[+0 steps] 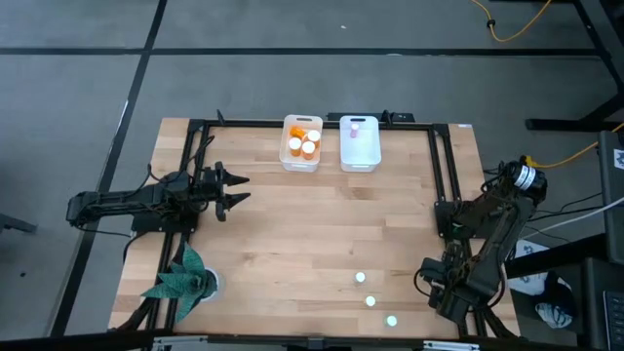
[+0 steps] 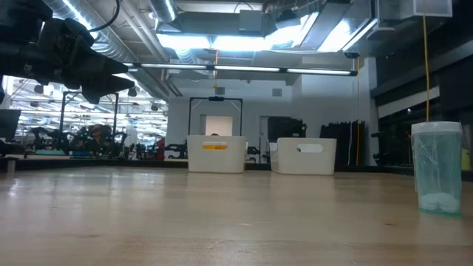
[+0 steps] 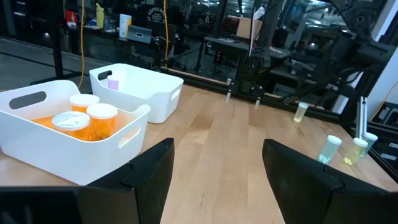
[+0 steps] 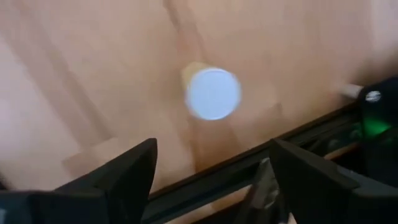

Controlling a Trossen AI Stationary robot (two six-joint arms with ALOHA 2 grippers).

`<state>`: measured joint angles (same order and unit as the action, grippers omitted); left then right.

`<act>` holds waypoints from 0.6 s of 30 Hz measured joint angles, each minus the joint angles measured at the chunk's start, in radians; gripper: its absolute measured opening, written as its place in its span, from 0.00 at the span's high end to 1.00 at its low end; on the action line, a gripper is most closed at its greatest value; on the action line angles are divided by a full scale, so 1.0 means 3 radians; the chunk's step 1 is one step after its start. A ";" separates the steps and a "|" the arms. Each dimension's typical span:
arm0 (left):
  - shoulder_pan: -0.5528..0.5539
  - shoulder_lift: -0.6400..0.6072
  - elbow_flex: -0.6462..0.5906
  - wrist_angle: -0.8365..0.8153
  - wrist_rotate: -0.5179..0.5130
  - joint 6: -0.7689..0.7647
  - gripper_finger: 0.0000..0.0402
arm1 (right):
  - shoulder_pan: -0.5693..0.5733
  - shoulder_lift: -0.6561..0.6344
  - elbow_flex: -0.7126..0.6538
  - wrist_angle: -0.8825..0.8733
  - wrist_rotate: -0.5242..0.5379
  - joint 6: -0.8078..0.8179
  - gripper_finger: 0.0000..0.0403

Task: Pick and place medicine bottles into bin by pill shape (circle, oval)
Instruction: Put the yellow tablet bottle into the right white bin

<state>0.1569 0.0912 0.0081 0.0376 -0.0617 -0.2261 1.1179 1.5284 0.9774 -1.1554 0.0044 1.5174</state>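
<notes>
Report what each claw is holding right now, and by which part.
Nothing is held. The left claw hangs open over bare wood near the two bins. The right claw is open above a small white-capped bottle that stands free on the table.

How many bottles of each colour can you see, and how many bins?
Orange bottles: 4 showing, in one bin
Small bottles: 5 (4 on the table, 1 in the other bin)
Bins: 2
Total: 11

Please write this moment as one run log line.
left gripper: open, empty, left of bins | right gripper: open above small bottle | orange bottles: in left bin | four small bottles on table
</notes>
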 joint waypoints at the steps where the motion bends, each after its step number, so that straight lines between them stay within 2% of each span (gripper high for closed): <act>1: 0.0000 -0.0001 -0.0001 -0.0001 0.0000 0.0000 0.41 | 0.0000 0.0000 -0.0036 0.0003 -0.0001 -0.0007 0.23; 18: 0.0000 -0.0001 -0.0001 0.0000 -0.0001 -0.0001 0.41 | -0.0013 -0.0133 -0.0043 0.0045 0.0048 -0.0064 0.23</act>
<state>0.1570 0.0910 0.0078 0.0376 -0.0620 -0.2264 1.1141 1.4884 0.9646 -1.1420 0.0188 1.4982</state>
